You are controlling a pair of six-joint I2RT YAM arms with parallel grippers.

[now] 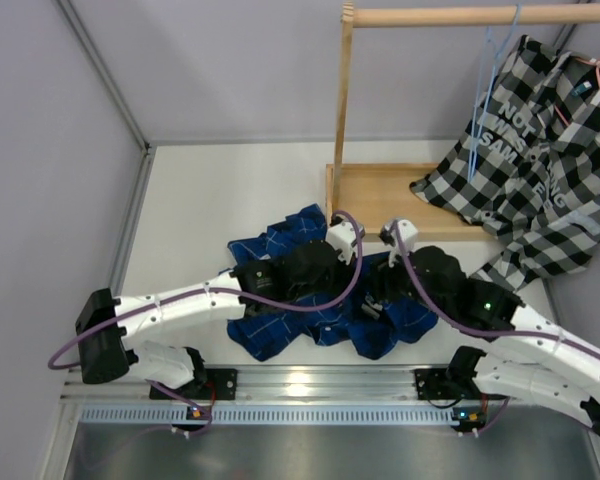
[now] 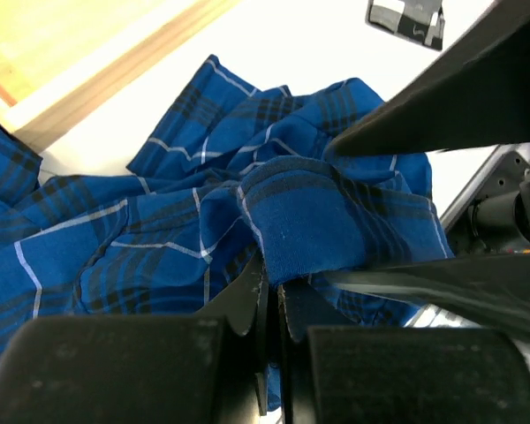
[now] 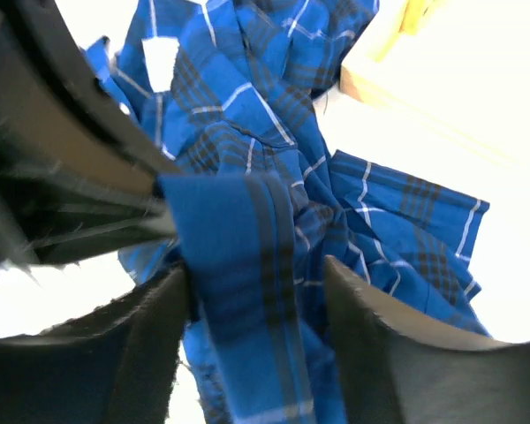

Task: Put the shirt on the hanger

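Observation:
The dark blue checked shirt [image 1: 280, 330] lies crumpled on the white table in front of the arms. My left gripper [image 1: 358, 288] is shut on a raised fold of the shirt [image 2: 318, 225]; its jaws [image 2: 278, 278] pinch the fold's lower edge. My right gripper [image 1: 382, 290] meets it from the other side and is open, its fingers [image 3: 371, 344] astride the same fold [image 3: 238, 256]. The right fingers show as dark bars in the left wrist view [image 2: 442, 115]. The pale-blue hanger [image 1: 488, 75] hangs from the wooden rod at the back right, beside a black-and-white checked shirt.
A wooden rack stands at the back right, with a rod [image 1: 450, 15], an upright post [image 1: 342, 110] and a base tray [image 1: 380, 195]. The black-and-white lettered shirt [image 1: 545, 150] hangs from the rod and drapes onto the tray. Grey walls close the left and back.

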